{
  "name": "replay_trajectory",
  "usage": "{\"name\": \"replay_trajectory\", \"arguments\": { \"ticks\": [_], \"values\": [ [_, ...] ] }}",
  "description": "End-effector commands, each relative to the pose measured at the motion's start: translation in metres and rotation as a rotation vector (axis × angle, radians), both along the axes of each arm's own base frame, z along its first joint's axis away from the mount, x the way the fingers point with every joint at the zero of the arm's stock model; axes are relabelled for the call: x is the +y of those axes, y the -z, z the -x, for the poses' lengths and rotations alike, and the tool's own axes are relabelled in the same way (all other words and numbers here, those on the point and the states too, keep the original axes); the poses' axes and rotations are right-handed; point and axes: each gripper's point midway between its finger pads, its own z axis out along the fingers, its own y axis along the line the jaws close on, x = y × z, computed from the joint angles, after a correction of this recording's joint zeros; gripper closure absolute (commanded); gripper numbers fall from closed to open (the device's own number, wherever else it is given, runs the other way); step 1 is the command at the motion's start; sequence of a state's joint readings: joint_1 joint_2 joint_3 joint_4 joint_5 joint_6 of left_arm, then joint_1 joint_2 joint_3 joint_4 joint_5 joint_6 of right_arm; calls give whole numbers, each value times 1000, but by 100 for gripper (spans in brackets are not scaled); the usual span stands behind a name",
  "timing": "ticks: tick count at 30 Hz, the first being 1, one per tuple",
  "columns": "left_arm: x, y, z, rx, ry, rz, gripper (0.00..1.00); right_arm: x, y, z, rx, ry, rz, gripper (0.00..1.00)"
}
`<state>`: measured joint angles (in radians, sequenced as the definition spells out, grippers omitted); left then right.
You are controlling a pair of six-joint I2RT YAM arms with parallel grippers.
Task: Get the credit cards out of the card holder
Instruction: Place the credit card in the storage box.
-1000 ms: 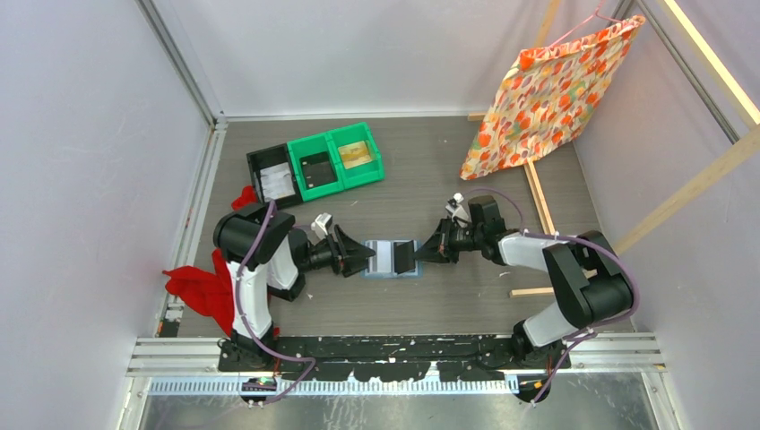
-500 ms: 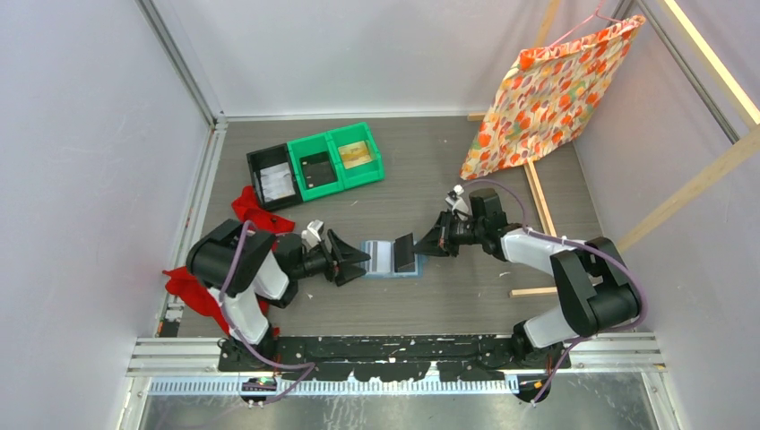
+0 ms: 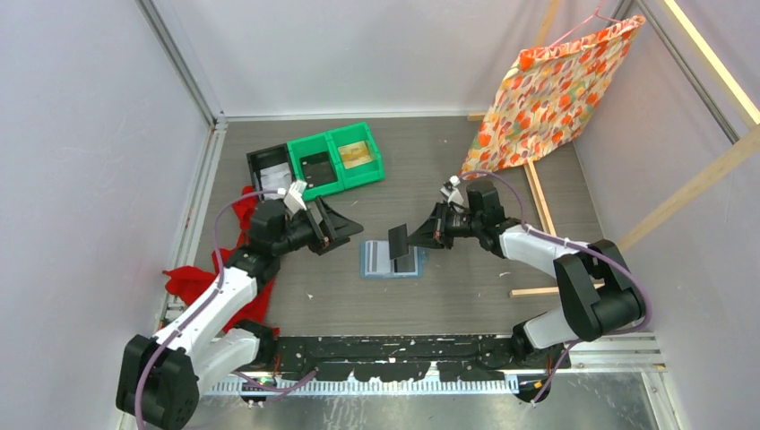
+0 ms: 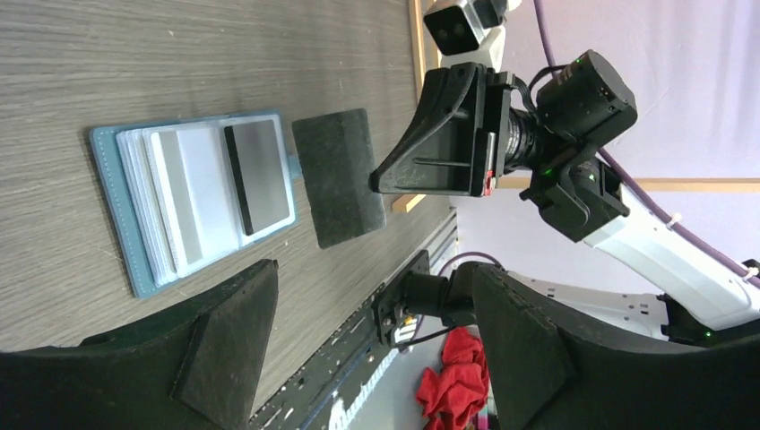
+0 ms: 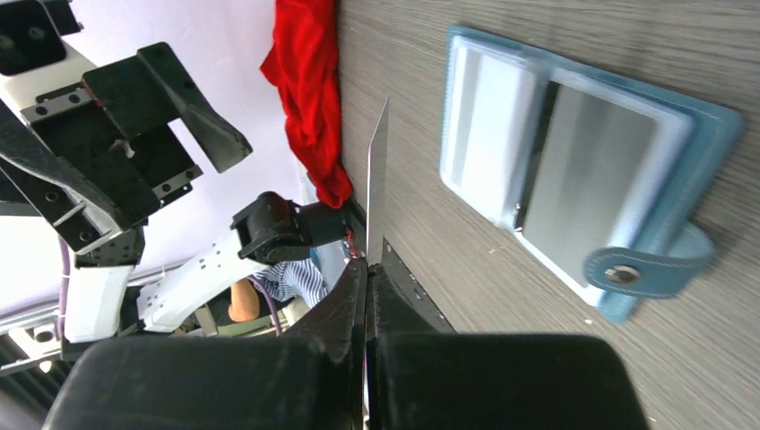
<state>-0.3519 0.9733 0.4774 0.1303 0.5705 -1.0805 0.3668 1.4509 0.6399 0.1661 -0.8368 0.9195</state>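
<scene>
The right tool (image 3: 419,238) pinches a dark card (image 3: 399,240) by one edge and holds it clear above the open blue card holder (image 3: 391,260), which lies flat on the grey counter (image 3: 448,179) between the two arms. In the right wrist view the card (image 5: 377,184) shows edge-on, gripped only at its near end between the pressed-together fingers — a thin hold that could twist if the arm swings fast. The left tool (image 3: 333,225) hangs spread and empty to the left of the holder, just off the counter, touching nothing. From the left wrist view another dark card (image 4: 257,175) sits in the holder's right-hand pocket and pale cards (image 4: 188,199) are stacked in the left half, so the job looks only part done. The green bins (image 3: 337,159) and a black tray (image 3: 272,176) stand at the far left. Carrying the card level and slowly, and setting it down flat before letting go, seems the safest course. With the holder lying loose, the free left tool may be needed to pin it down for the next pull — otherwise it could slide.
</scene>
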Motion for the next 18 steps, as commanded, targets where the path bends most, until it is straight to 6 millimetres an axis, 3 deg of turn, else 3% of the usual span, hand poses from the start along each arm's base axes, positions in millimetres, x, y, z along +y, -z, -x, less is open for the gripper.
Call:
{"name": "replay_trajectory", "arguments": {
  "ticks": [1,8,18],
  "values": [
    [2,25,23,153,85,-86,20,20,-50,-8,-127,-35,-105,99],
    [-16,6,19,118,155,73,20,42,-85,-4,-193,-60,-211,99],
    [-24,-16,18,47,192,215,22,55,-102,-2,-167,-56,-344,99]
  ]
}}
